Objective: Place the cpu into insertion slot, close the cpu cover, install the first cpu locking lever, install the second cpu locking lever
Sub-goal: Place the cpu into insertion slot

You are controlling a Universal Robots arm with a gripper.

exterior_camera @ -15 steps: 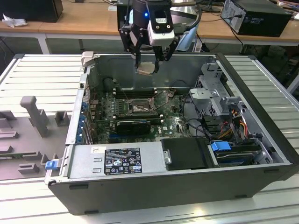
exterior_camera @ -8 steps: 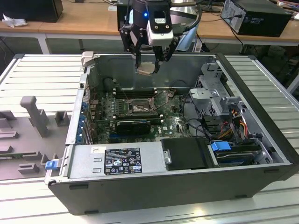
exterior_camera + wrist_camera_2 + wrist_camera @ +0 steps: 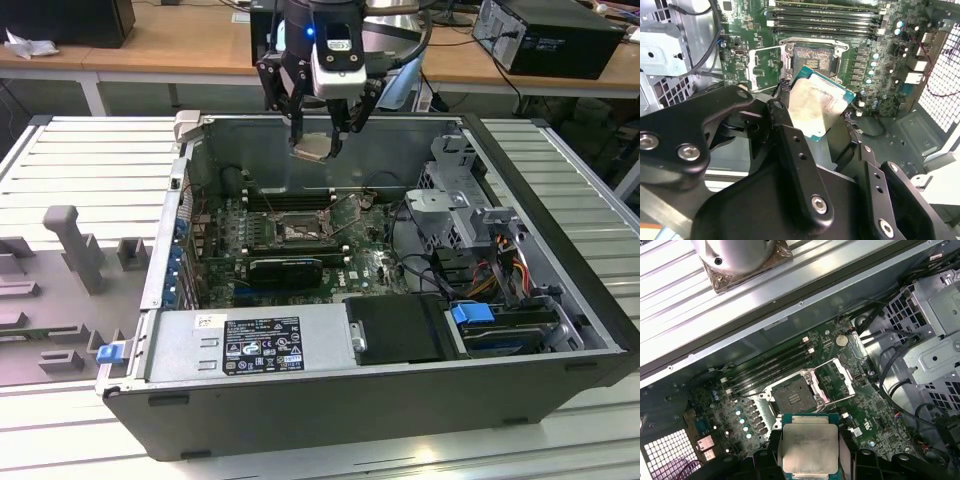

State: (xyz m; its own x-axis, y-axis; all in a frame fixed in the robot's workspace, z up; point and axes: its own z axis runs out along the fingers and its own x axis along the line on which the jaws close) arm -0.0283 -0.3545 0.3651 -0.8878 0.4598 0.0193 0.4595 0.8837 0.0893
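Note:
My gripper [image 3: 318,140] hangs above the back of the open computer case, shut on the cpu [image 3: 312,148], a flat beige-grey chip held level between its black fingers [image 3: 790,145]. In both wrist views the cpu [image 3: 817,107] [image 3: 810,447] sits in the grip well above the board. Below and toward the front lies the insertion slot [image 3: 298,231] [image 3: 792,396] [image 3: 813,60], a dark square socket with a silvery rim and nothing in it. The cpu cover [image 3: 837,380] [image 3: 765,67] is swung open beside the socket.
Long black memory slots [image 3: 772,364] run along the socket's far side. A metal drive cage [image 3: 455,205] with cables fills the case at the exterior view's right; the power supply [image 3: 260,345] lies along the front. Grey fixtures [image 3: 75,245] stand on the ribbed table at the left.

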